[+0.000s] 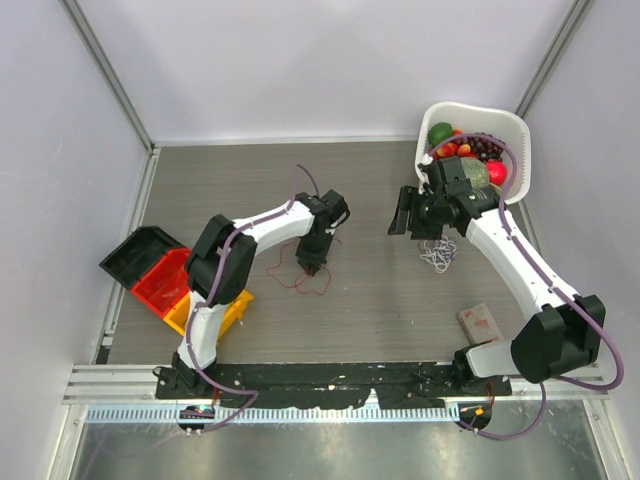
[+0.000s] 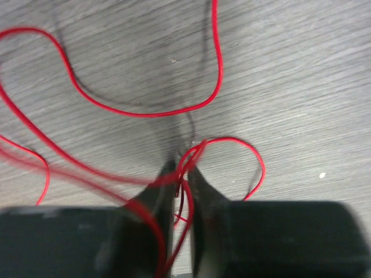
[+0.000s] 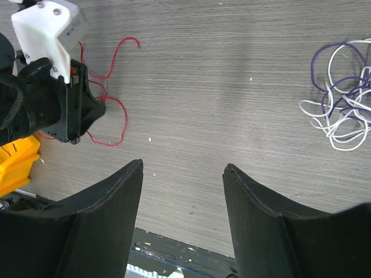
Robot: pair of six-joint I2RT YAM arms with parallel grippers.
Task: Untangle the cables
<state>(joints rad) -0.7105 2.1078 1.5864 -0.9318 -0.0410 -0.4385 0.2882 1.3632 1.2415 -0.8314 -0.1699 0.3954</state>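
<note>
A: So, where is the thin red wire (image 2: 145, 114)?
B: Sprawled in loose loops on the grey wood-grain worktop (image 1: 380, 300), left of its middle. The left claw (image 2: 181, 174) is pinched nearly closed on one strand (the strand runs up between its fingers).
A: And the right claw (image 3: 182, 165)?
B: Spread wide, nothing in it, hovering above the worktop's middle.
A: The others?
B: A tangle of thin white and purple wires (image 3: 339, 116) lies toward the right edge, well apart from the red one.

top camera looks down over the whole table (image 1: 380, 300); wrist cameras face it closely (both share the red cable (image 2: 218, 46)).
</note>
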